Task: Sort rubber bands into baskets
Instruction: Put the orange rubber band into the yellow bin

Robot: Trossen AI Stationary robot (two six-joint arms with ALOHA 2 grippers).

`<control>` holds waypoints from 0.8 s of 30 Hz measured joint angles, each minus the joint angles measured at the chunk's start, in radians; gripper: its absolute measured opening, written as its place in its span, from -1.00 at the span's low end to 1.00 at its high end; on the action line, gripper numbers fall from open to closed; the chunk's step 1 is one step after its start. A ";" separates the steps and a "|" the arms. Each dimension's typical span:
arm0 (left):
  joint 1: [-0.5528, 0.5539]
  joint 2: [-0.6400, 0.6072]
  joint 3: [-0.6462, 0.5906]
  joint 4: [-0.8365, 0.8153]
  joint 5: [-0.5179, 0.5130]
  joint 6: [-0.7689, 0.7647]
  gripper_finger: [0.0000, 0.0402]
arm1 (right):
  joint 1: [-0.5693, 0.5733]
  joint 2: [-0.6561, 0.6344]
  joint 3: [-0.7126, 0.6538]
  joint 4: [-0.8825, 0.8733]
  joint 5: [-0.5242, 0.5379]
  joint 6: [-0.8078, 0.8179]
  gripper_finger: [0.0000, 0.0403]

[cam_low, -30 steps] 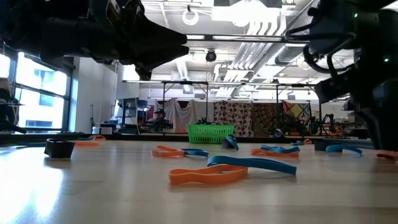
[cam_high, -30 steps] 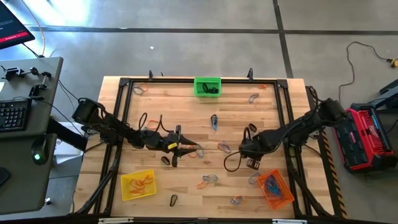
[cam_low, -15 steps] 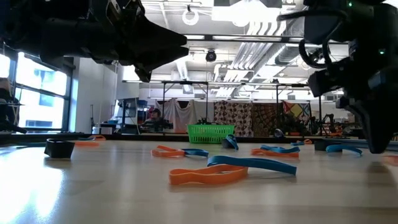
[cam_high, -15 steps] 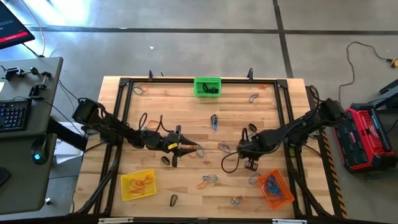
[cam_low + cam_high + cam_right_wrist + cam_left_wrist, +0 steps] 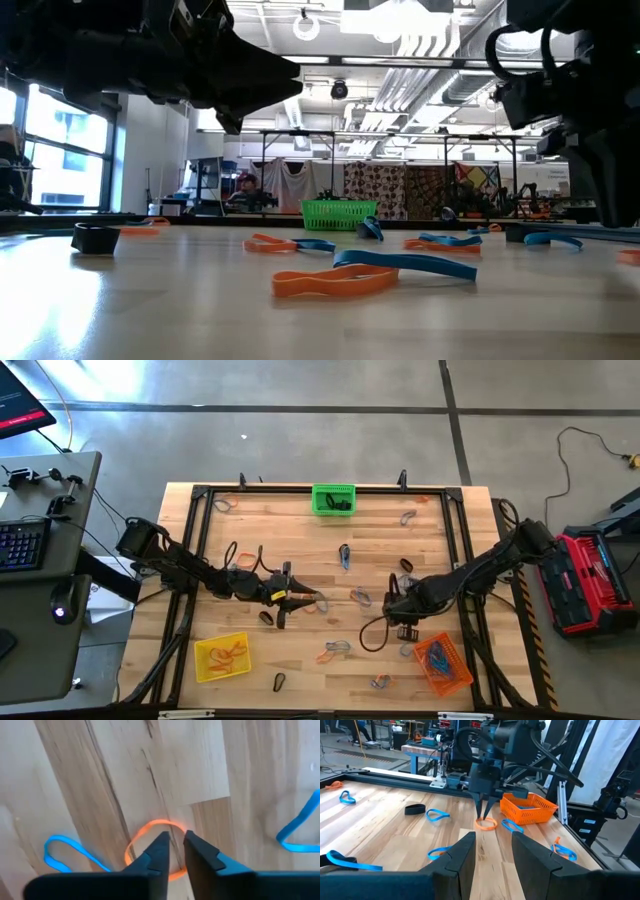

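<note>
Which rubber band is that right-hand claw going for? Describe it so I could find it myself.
Start at the orange basket near the table's front right corner. Just beside it, toward the table's middle, the right gripper points straight down at an orange rubber band lying flat on the wood. The bands nearest it are blue; this one is a small, round orange loop right under the fingertips.

A wooden desk [image 5: 300,520] with a black frame filled the middle of the frame. A green basket [image 5: 333,499] sat at its upper edge, a yellow basket [image 5: 222,657] at lower left and an orange basket [image 5: 443,664] at lower right. Rubber bands [image 5: 345,555] in blue, orange and black lay scattered across the boards. The left gripper [image 5: 296,600] reached in from the left to the centre. The right gripper [image 5: 405,630] hung just beside the orange basket's upper left corner. A keyboard [image 5: 22,546] lay at far left.
</note>
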 joint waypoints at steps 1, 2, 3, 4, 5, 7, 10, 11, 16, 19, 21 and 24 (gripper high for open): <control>0.000 0.000 0.000 -0.001 0.000 0.000 -0.41 | 0.006 0.000 0.000 -0.002 0.011 0.000 -0.73; 0.000 0.000 0.000 -0.001 0.000 0.000 -0.41 | 0.010 0.000 0.000 -0.003 0.019 -0.002 -0.68; 0.000 0.000 0.000 -0.001 0.000 0.000 -0.41 | 0.012 0.000 0.000 -0.004 0.020 -0.006 -0.64; 0.000 0.000 0.000 -0.001 0.000 0.000 -0.41 | 0.012 0.000 0.000 -0.003 0.022 -0.009 -0.60; 0.000 0.000 0.000 -0.001 0.000 0.000 -0.41 | 0.012 0.000 0.000 -0.004 0.029 -0.015 -0.58; 0.000 0.000 0.000 -0.001 0.000 0.000 -0.41 | 0.012 0.000 -0.002 -0.002 0.037 -0.033 -0.54; 0.000 0.000 0.000 -0.001 0.000 0.000 -0.41 | 0.010 0.000 -0.034 0.025 0.038 -0.050 -0.54; -0.001 0.000 0.000 -0.001 0.000 0.000 -0.41 | 0.009 0.000 -0.050 0.042 0.031 -0.050 -0.54; -0.002 0.000 0.000 -0.001 0.000 0.001 -0.41 | 0.009 0.000 -0.112 0.085 -0.002 -0.032 -0.54; -0.001 0.000 0.000 -0.001 0.000 0.001 -0.41 | 0.009 0.000 -0.119 0.088 0.000 -0.024 -0.59; 0.000 0.000 0.000 -0.001 0.000 0.000 -0.41 | 0.009 0.000 -0.118 0.090 0.001 -0.025 -0.69; 0.000 0.000 0.000 0.000 0.000 -0.009 -0.41 | 0.009 0.000 -0.116 0.090 0.005 -0.025 -0.92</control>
